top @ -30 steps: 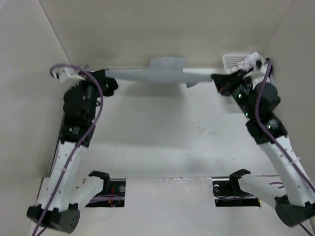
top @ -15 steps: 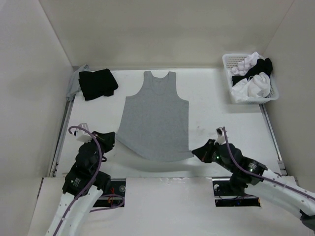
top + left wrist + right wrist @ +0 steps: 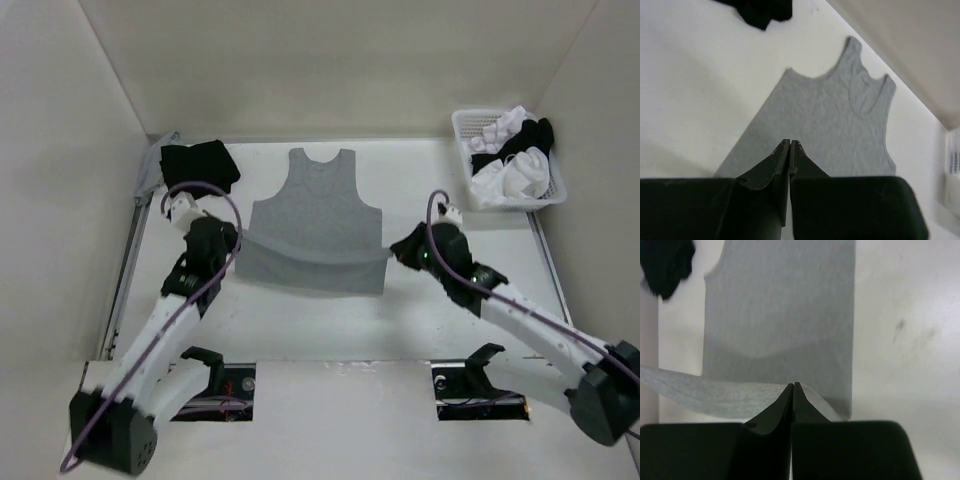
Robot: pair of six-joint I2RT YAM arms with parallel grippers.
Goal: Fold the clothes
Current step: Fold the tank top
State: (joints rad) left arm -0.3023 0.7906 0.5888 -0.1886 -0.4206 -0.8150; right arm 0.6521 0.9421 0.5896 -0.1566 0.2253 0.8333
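The clothes (image 3: 318, 205), a light-grey sleeveless top, lie in the middle of the table with the neck toward the far wall. The hem is lifted off the table and stretched as a band between my two grippers, hanging over the top's lower half. My left gripper (image 3: 236, 250) is shut on the hem's left corner, and my right gripper (image 3: 393, 255) is shut on its right corner. In the left wrist view the shut gripper (image 3: 790, 142) points over the top (image 3: 840, 125). In the right wrist view the paler hem band runs from the left into the shut gripper (image 3: 794, 385).
A black folded garment (image 3: 198, 162) lies at the far left, also seen in the left wrist view (image 3: 762, 10). A white basket (image 3: 462, 125) holding white and black bundled clothes stands at the far right. Pale walls enclose the table on three sides.
A second ago the top hung stretched in the air at the far side. Half a second ago it lay flat with both grippers near the front. Both have since carried the hem toward the middle.
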